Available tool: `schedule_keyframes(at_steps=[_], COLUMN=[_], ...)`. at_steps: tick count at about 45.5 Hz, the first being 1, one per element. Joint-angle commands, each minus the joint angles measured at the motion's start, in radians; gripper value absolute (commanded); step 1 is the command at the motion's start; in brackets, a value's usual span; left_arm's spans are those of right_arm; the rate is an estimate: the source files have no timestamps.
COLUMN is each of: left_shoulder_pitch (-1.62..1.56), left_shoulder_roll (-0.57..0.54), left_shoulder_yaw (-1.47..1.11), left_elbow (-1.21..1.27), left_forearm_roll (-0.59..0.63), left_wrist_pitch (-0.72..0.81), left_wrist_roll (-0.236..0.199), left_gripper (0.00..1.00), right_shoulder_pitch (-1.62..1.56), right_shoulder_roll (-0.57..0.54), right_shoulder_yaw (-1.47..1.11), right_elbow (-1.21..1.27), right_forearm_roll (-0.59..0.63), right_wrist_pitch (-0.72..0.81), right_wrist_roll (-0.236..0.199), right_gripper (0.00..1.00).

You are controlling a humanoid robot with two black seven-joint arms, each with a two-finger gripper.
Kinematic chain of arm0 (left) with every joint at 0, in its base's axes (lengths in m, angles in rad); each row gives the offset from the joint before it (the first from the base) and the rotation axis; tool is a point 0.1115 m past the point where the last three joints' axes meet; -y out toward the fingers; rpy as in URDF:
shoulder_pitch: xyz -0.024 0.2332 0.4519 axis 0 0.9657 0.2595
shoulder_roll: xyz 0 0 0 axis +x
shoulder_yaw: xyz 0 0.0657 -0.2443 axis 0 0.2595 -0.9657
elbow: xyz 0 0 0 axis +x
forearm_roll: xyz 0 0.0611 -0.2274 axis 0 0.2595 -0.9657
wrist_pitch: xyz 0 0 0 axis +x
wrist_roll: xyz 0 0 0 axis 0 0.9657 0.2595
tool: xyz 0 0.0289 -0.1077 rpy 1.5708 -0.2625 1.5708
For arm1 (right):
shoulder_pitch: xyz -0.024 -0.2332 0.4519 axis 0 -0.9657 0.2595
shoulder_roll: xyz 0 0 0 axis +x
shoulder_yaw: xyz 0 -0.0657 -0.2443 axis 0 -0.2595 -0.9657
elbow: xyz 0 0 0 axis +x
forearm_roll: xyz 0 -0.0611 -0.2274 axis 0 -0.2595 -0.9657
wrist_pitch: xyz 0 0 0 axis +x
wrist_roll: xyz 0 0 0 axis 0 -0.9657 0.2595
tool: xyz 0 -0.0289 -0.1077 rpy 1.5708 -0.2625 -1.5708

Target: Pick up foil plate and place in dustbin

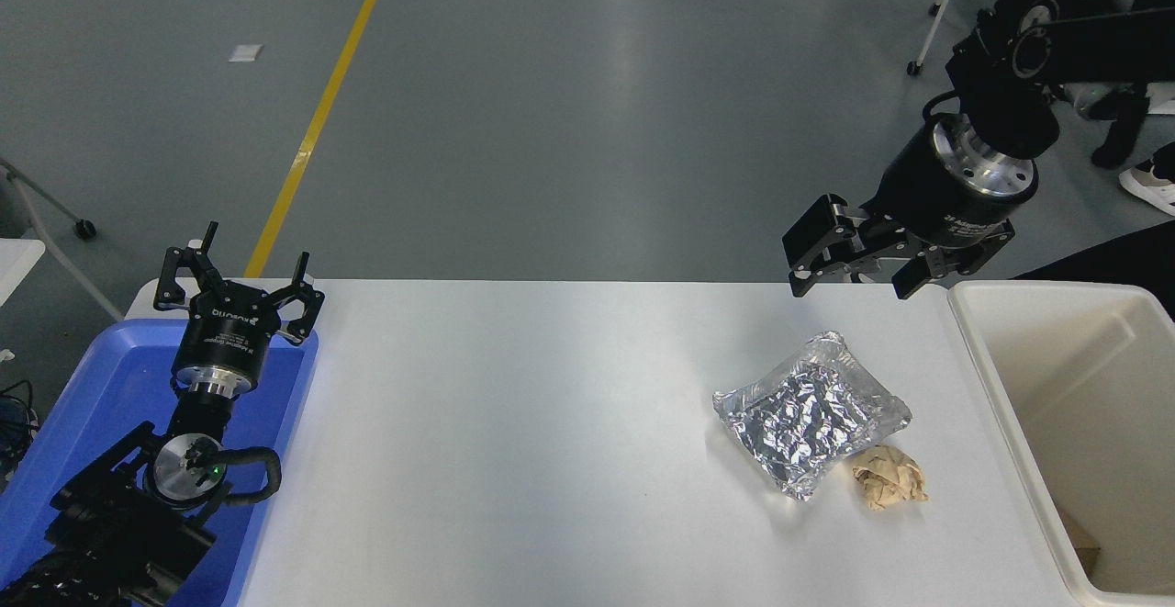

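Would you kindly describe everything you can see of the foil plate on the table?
The foil plate is a shallow, roughly rectangular tray of shiny, heavily crinkled silver foil with rounded corners and a raised rim. It lies flat, open side up and empty, turned at an angle on the white table, left of the dustbin. A crumpled brown paper ball sits against its near right edge. The right pincer hangs open above and beyond it, not touching.

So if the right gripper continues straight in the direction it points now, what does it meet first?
Probably the bare white table. The open right gripper points down and leftward, above the far edge; the foil plate lies nearer the camera. Depth is unclear.
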Motion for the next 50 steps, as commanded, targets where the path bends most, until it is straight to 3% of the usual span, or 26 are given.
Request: schedule_keyframes(at_steps=[1, 11, 21, 40, 50], left_shoulder_pitch=[-0.002, 0.0, 0.0, -0.002, 0.0], left_shoulder_roll=[0.0, 0.0, 0.0, 0.0, 0.0], left_shoulder_yaw=[-0.008, -0.001, 0.0, 0.0, 0.0], left_elbow=[-0.001, 0.0, 0.0, 0.0, 0.0], left_forearm_roll=[-0.002, 0.0, 0.0, 0.0, 0.0], left_wrist_pitch=[-0.002, -0.001, -0.001, -0.001, -0.001], left_wrist_roll=[-0.002, -0.003, -0.003, -0.003, -0.003], left_gripper=[1.0, 1.0, 1.0, 1.0, 1.0], right_shoulder_pitch=[-0.022, -0.146, -0.367, -0.917, -1.089], right_shoulder_roll=[0.025, 0.029, 0.052, 0.043, 0.043], right_shoulder_yaw=[0.001, 0.007, 0.008, 0.125, 0.235], right_elbow=[-0.009, -0.087, -0.234, -0.662, -0.753], right_forearm_roll=[0.006, -0.012, -0.04, -0.267, -0.393], right_wrist_pitch=[0.003, -0.003, -0.212, -0.546, -0.62], right_wrist_roll=[-0.01, -0.009, -0.007, -0.001, -0.001], right_gripper=[1.0, 1.0, 1.0, 1.0, 1.0])
